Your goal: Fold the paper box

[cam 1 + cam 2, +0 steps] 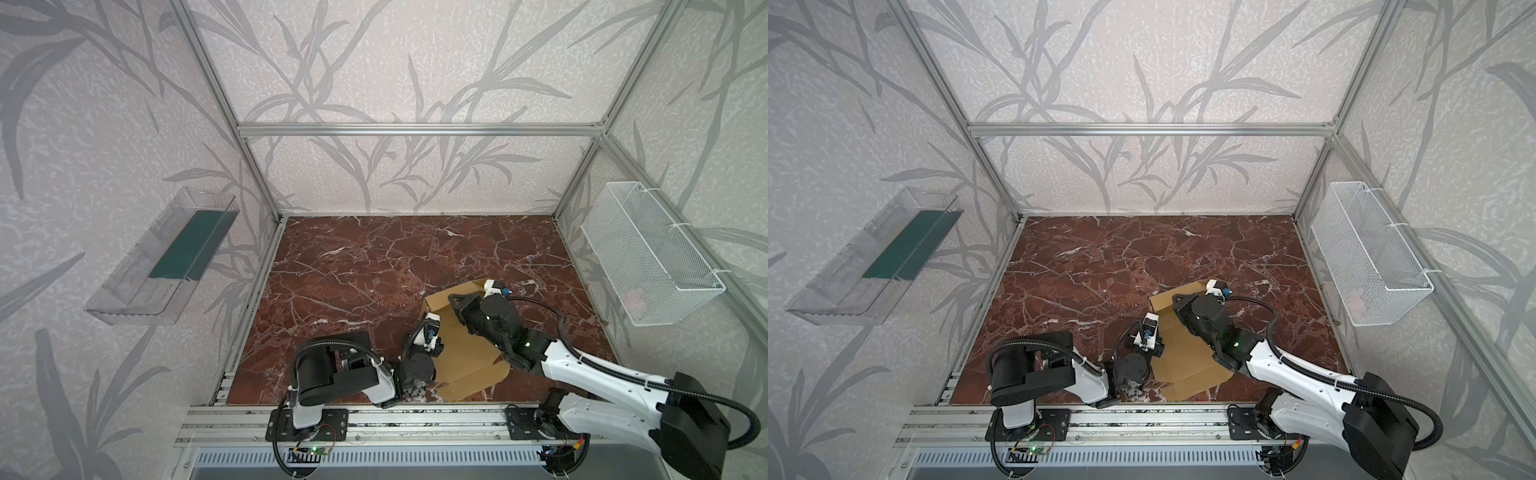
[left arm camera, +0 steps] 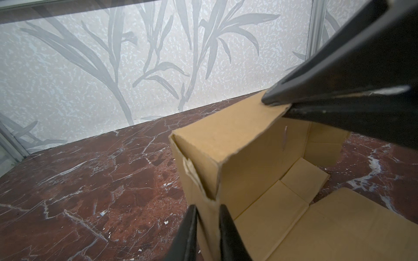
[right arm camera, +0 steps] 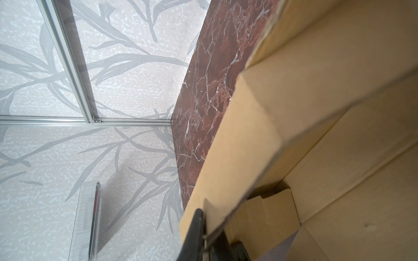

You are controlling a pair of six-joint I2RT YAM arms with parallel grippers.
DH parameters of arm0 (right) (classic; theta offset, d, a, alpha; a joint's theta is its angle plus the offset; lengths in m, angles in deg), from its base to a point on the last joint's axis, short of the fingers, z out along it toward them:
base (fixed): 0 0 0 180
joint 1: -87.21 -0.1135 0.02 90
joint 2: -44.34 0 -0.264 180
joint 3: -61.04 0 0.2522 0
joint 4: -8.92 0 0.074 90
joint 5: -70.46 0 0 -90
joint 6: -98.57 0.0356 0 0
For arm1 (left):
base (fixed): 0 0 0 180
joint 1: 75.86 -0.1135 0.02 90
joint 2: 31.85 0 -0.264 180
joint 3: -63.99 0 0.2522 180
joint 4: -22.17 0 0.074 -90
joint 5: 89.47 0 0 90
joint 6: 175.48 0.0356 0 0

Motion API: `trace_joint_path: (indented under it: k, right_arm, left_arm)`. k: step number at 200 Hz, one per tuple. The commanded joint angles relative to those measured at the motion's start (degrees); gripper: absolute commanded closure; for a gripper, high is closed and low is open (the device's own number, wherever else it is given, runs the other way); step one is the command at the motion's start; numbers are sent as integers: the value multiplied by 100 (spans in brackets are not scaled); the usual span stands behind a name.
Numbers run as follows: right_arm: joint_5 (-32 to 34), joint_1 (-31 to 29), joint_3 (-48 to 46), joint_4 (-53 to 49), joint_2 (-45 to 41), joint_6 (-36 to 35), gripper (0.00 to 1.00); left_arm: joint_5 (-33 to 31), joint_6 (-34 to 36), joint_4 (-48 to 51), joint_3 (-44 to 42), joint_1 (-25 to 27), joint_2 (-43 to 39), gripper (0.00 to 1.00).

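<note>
Black right arm (image 1: 498, 326) across paper box (image 1: 461, 361)

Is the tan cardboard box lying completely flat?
No, the left wrist view shows a wall of the tan cardboard box standing up from the red marble table.

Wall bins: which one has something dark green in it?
The clear plastic bin on the left wall: a dark green slab lies inside it. The white wire-mesh basket on the right wall shows nothing green.

It was a robot lab booth. A metal frame (image 1: 419, 129) held leaf-paper walls (image 1: 374, 62) around a red stone table (image 1: 365, 257), and two robot arms (image 1: 598, 374) were bolted to a rail (image 1: 424, 419) in front.
</note>
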Motion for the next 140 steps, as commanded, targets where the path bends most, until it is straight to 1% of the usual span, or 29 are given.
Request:
trace_joint_path:
  k: [1, 63, 95, 108, 119, 140]
  right_arm:
    - [102, -59, -42, -55, -168, -17, 85]
    - [142, -205, -96, -65, -284, -22, 68]
    - [191, -289, -14, -355, -563, -87, 57]
    - [258, -382, 41, -535, -712, -162, 52]
    - [363, -532, 172, -882, -855, -250, 48]
    - [645, -910, 298, -1213, -1052, -377, 40]
  left_arm:
    - [-237, 118, -220, 140, 38, 50, 83]
    - [-473, 230, -212, 154, 51, 16, 92]
    - [-528, 202, -213, 53, 56, -25, 95]
    - [-554, 219, -212, 12, 51, -43, 97]
    - [-586, 247, -212, -33, 56, -74, 100]
    - [-587, 283, -208, -152, 65, -172, 100]
